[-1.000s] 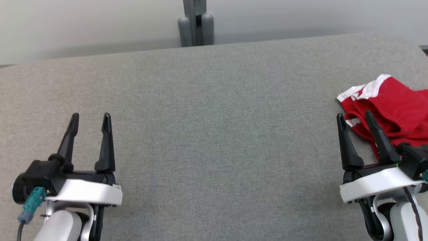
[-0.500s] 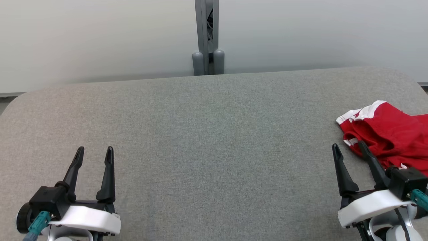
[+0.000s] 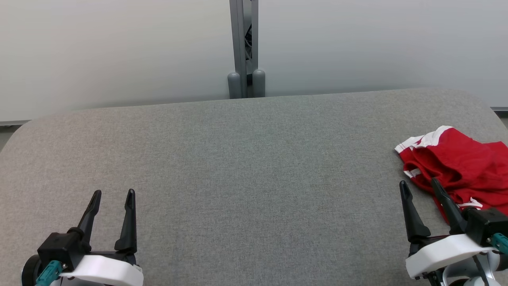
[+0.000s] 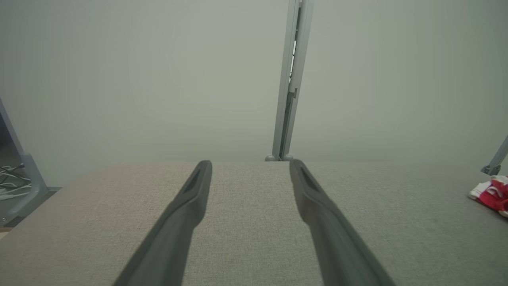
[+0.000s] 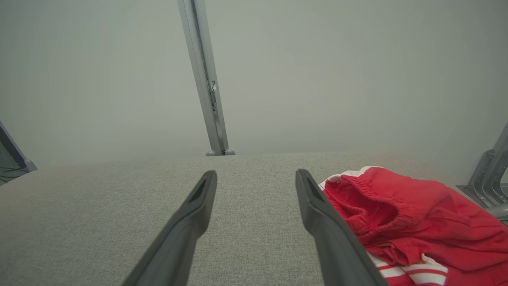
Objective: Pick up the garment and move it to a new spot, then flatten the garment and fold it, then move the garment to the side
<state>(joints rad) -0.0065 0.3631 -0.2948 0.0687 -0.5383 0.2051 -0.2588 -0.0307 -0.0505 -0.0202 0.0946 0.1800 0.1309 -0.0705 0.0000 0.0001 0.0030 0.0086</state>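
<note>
Garment point(image 3: 456, 167) crumpled at table point(image 3: 254, 159) right edge, partly out of frame; probably shorts. Left pincer point(image 3: 114, 192) spread, empty, table near-left. Right pincer point(image 3: 418, 182) spread, empty, table near-right. Nothing done yet: pick, move, flatten, fold, set-aside all left.

This looks like a robot lab or test cell, not a home. A broad surface point(image 3: 254, 159) covered in plain grey cloth stands against blank pale wall panels point(image 3: 119, 51) joined by a grey metal post point(image 3: 243, 39). Off its left edge, loose cables point(image 4: 10, 182) lie by a metal frame leg point(image 4: 28, 186); their ends are too blurred to trace.
</note>
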